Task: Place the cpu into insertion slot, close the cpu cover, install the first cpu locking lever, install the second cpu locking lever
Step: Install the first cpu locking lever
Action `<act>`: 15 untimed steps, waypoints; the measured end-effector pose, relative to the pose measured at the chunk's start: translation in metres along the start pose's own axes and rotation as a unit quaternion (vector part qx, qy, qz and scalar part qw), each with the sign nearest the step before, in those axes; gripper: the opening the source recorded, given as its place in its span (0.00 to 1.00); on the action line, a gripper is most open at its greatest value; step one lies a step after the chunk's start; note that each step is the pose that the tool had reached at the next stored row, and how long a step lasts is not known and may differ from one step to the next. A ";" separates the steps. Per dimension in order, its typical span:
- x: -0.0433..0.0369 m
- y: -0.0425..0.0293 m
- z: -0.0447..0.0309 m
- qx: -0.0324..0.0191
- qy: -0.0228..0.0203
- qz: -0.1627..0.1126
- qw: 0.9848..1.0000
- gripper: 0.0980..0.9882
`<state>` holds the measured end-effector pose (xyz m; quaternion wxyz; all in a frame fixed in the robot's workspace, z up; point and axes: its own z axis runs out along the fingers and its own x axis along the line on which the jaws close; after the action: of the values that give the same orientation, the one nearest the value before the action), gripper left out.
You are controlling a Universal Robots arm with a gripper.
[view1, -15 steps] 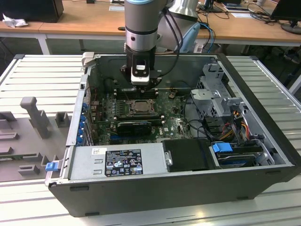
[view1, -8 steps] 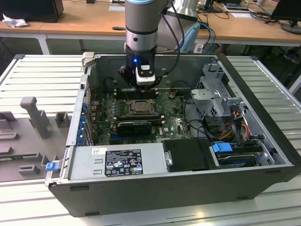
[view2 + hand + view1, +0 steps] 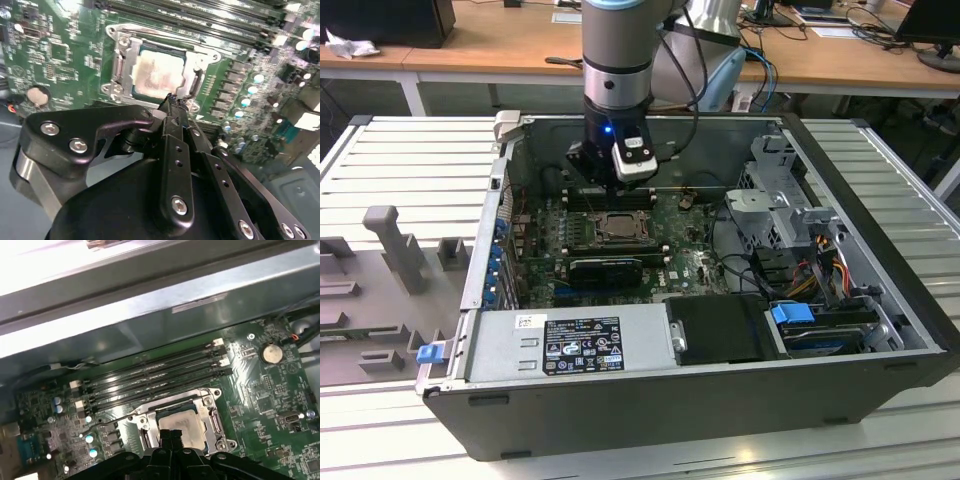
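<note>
Chip down, folks: the cpu (image 3: 182,424) lies flat in the insertion slot (image 3: 617,228), and the cpu cover (image 3: 122,65) looks folded over its edges. The gripper (image 3: 170,436) is pinched together on nothing, tips hovering just above the chip's edge. In the exterior view the slot sits at its six o'clock. I'd call it lever time: a locking lever (image 3: 112,419) juts free beside the slot. That calls for a precise press on thin wire.
</note>
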<state>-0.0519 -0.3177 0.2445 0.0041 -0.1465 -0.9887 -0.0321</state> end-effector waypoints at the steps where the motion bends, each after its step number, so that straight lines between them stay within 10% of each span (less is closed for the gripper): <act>1: 0.0053 -0.0016 0.0000 0.000 0.000 0.000 1.000 0.01; 10: 0.0132 -0.0034 -0.0090 -0.001 -0.005 -0.027 1.000 0.01; 15: 0.0132 -0.0034 -0.0088 0.002 -0.001 -0.101 0.995 0.01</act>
<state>-0.0655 -0.3177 0.2533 0.0004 -0.0455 -0.9985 -0.0304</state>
